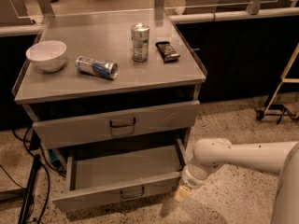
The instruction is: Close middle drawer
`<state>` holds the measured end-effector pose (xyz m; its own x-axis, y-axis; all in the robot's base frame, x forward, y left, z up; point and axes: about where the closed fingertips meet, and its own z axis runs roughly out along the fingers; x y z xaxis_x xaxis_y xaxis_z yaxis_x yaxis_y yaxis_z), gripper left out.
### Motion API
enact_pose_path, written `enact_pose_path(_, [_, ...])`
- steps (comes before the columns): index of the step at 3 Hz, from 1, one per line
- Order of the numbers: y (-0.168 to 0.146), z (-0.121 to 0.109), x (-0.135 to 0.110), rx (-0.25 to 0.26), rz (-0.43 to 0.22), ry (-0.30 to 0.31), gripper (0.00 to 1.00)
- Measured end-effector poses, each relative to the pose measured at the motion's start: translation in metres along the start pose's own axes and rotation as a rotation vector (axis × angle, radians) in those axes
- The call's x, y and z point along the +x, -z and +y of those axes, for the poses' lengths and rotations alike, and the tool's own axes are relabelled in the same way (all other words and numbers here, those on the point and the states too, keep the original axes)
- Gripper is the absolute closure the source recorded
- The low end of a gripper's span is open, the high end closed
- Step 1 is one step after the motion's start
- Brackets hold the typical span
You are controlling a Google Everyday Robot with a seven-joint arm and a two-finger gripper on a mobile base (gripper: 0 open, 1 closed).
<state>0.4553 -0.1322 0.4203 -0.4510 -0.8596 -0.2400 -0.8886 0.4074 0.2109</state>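
You have one view to work from, set high at the near side of the cabinet [112, 85] and tilted down, facing across its top toward the far counters [233, 15]. It stands close: the cabinet fills the left and centre, with speckled floor [243, 120] at the right. The middle drawer [122, 193] lies open at the near edge, and the gripper [183, 193] hangs just beside that drawer's right front corner
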Motion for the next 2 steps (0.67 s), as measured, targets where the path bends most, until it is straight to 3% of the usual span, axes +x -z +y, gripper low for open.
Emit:
enact_pose_path(1, [-0.0001,0.0,0.0,0.0,0.0,0.0,0.0])
enact_pose_path(2, [-0.0001,0.0,0.0,0.0,0.0,0.0,0.0])
